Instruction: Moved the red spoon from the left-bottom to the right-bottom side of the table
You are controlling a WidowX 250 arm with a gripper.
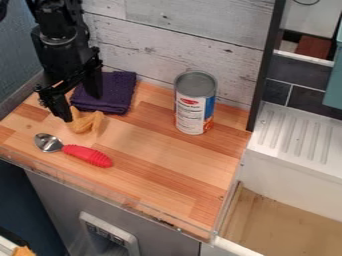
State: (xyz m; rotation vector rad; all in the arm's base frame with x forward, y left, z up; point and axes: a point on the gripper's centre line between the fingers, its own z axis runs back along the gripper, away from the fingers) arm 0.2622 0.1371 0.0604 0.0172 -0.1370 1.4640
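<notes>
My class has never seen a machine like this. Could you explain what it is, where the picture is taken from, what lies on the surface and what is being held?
The black machine is a robot arm, and its gripper works like a two-fingered hand. A fixed camera looks down at a slant; the arm enters from the upper left.

On the wooden tabletop lies a spoon with a red handle and a metal bowl. Behind it are a yellowish-orange item, a folded dark purple cloth and an upright can.

The spoon is not held. The gripper is right by the orange item, but contact is unclear.
</notes>
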